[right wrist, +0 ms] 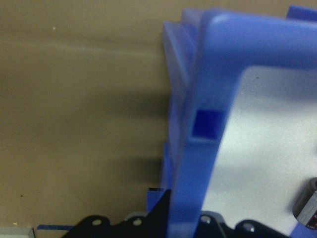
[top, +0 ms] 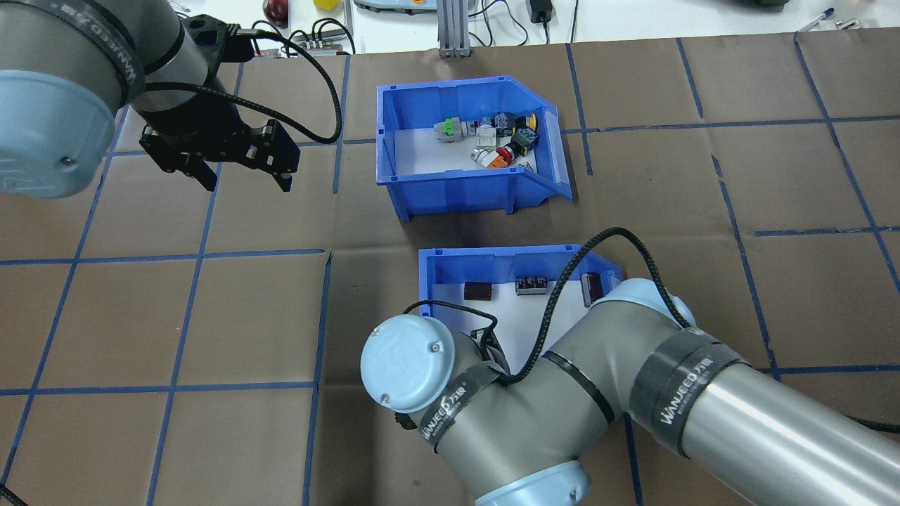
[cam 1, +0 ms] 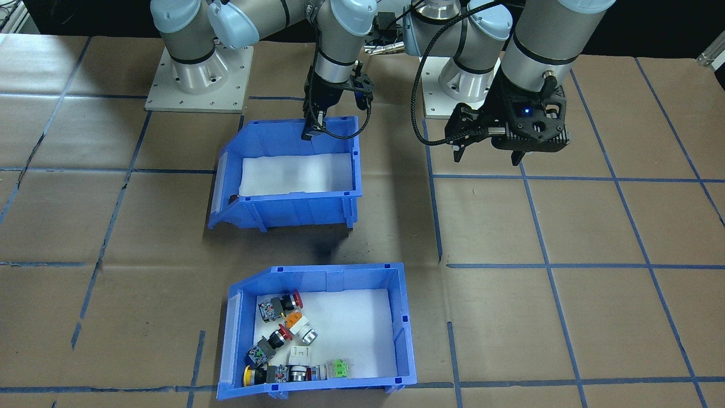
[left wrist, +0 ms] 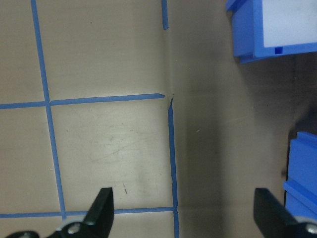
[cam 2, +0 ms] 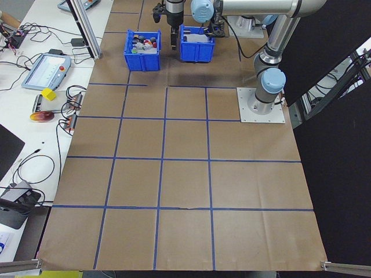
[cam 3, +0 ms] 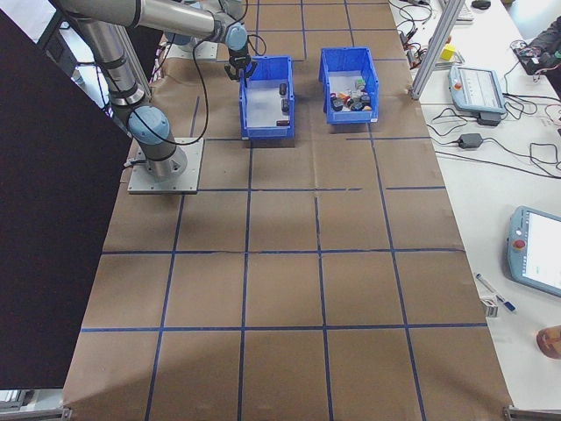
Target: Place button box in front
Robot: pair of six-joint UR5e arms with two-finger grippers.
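The button box point(cam 1: 317, 334) is a blue bin with a white liner and red, yellow, green and orange push-buttons. It stands on the table's far side from the robot, also seen in the overhead view point(top: 422, 179). A second blue bin point(cam 1: 294, 207) with black cylindrical parts point(top: 531, 284) sits nearer the robot. My right gripper point(cam 1: 313, 131) is at that bin's back wall point(right wrist: 198, 163), which runs between its fingers, shut on it. My left gripper point(left wrist: 185, 213) hangs open over bare paper, off to the side of both bins point(top: 232, 169).
Brown paper with a blue tape grid point(cam 1: 544, 266) covers the table. The arm bases point(cam 1: 198, 79) stand behind the near bin. Beyond the table's far edge are cables and a tablet point(cam 2: 46, 69). A gap of bare paper separates the two bins.
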